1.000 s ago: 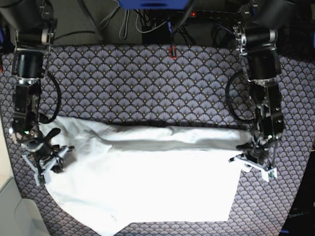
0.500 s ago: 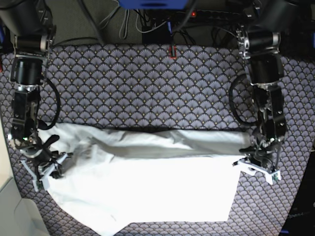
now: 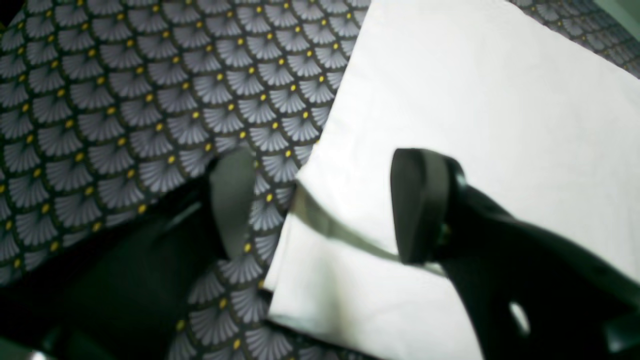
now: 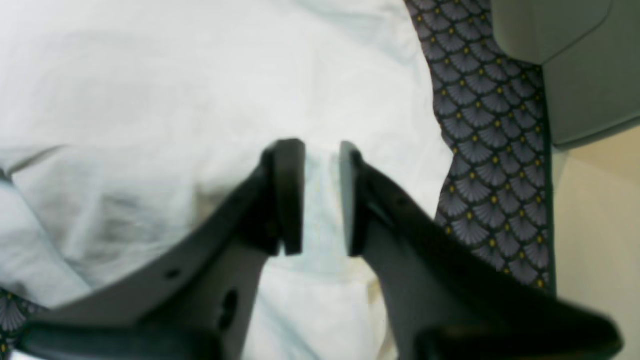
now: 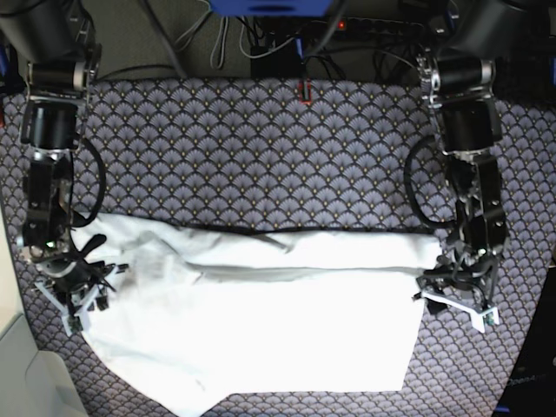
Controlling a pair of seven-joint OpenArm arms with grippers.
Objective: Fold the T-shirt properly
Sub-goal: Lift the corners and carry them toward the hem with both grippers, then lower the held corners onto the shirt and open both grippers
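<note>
The white T-shirt (image 5: 287, 321) lies across the near half of the table, its far part folded over in a long ridge. My left gripper (image 5: 456, 300) is at the shirt's right edge. In the left wrist view the left gripper (image 3: 325, 205) is open, its fingers (image 3: 420, 205) wide apart with the folded cloth edge (image 3: 450, 100) lying between them. My right gripper (image 5: 78, 291) is at the shirt's left end. In the right wrist view the right gripper (image 4: 320, 195) has its fingers (image 4: 290, 195) nearly together on a band of the white cloth (image 4: 200, 75).
A patterned dark tablecloth (image 5: 261, 148) covers the table. Cables (image 5: 261, 39) and a small red object (image 5: 304, 91) sit at the far edge. A pale grey box (image 5: 26, 373) stands at the near left corner and also shows in the right wrist view (image 4: 575, 50).
Both arms have moved only a little, and their grippers have begun to open. The fold now lies lower and flatter on the shirt.
</note>
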